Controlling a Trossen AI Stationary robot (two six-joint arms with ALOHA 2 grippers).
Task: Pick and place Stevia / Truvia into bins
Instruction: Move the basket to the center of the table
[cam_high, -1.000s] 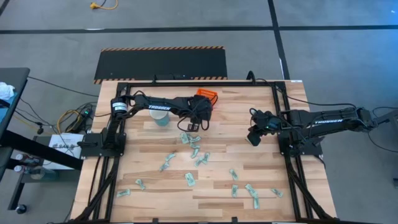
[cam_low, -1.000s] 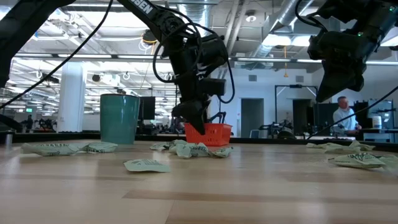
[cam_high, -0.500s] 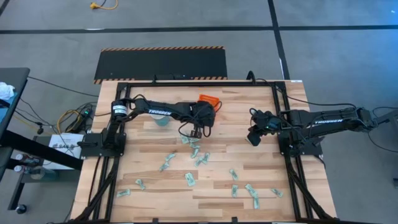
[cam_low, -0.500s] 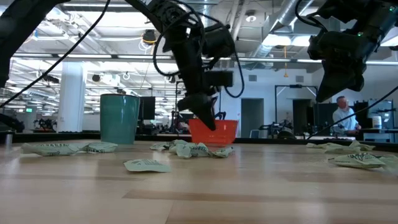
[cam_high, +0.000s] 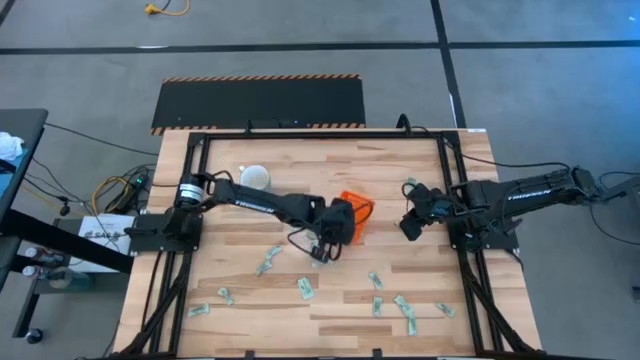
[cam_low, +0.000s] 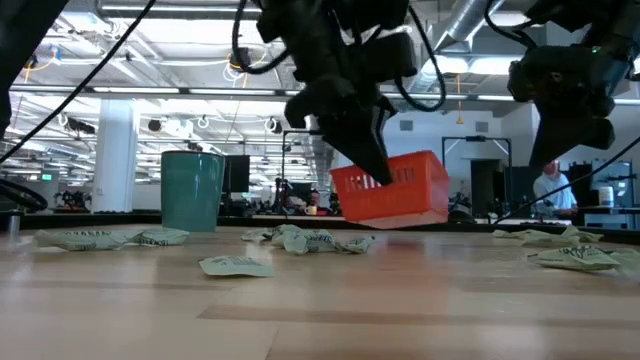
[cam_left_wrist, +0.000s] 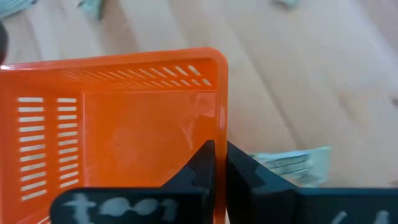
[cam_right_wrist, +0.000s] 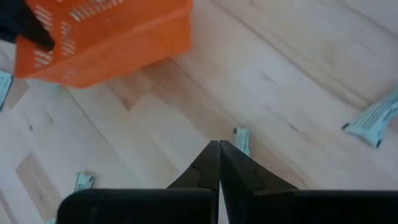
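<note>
Left gripper (cam_left_wrist: 219, 163) pinches slotted orange plastic bin (cam_left_wrist: 118, 118) wall, lifted off wood

The bin (cam_left_wrist: 124, 118) is glossy orange plastic with slotted walls. The desk (cam_high: 250, 300) is smooth pale wood planks. The sachets (cam_low: 235, 265) look like matt, crinkled paper.

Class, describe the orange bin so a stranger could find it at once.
Start at the wooden table, then follow the left arm to its gripper near the middle. The bin hangs tilted from its fingers, off the tabletop. It is the only bright orange, slotted thing among pale sachets.
</note>
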